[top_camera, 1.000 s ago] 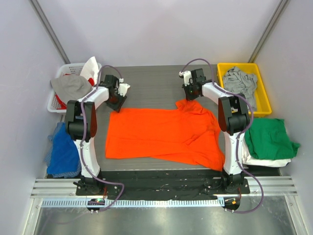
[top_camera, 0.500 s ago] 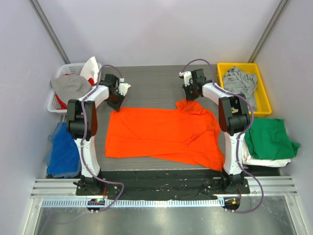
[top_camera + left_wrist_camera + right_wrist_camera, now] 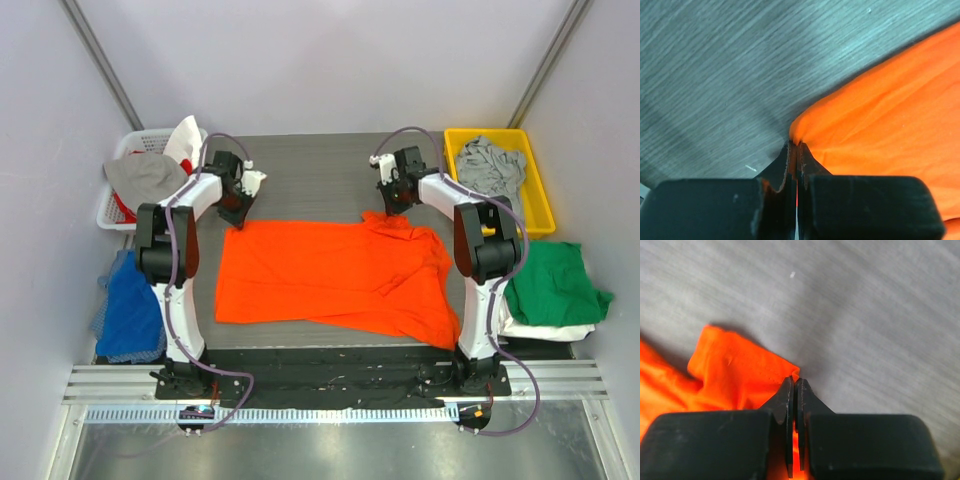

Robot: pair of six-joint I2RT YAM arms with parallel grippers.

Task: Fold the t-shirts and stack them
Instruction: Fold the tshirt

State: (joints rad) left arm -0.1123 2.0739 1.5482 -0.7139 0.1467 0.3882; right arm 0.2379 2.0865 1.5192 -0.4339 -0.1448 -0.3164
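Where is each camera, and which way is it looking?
Top view: above and behind, looking down on the table and orange t-shirt; left arm and right arm show.
Left wrist: on the left arm, looking down past the left gripper, shut on the shirt.
Right wrist: on the right arm, past the right gripper, shut on the shirt.
Shared: both wrist views show orange cloth on the table.

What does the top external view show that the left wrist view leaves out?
Only the top view: the whole orange t-shirt spread out, the right tool at its far right corner, the green t-shirt, the yellow bin. Only the left wrist: the left tool shut on a pinch of cloth edge. Both: orange cloth on the dark table.
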